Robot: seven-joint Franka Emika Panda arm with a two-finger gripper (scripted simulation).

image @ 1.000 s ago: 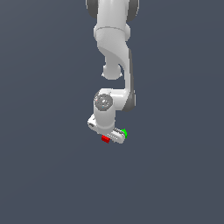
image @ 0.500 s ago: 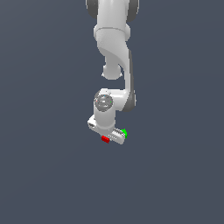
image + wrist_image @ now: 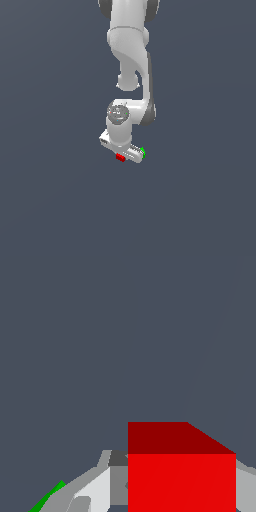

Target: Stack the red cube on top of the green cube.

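Note:
The red cube (image 3: 181, 481) fills the near part of the wrist view, and a grey finger (image 3: 116, 483) presses against each of its sides. My gripper (image 3: 181, 491) is shut on it. In the exterior view the white hand (image 3: 120, 142) points down at the floor and hides most of both cubes. There the red cube (image 3: 120, 158) peeks out at the hand's front edge. The green cube (image 3: 143, 152) peeks out on the exterior view's right, close beside the red one. In the wrist view only a sliver of the green cube (image 3: 47, 498) shows past a finger.
The plain dark grey floor (image 3: 55, 200) surrounds the gripper on all sides. The white arm (image 3: 131, 45) reaches in from the top of the exterior view.

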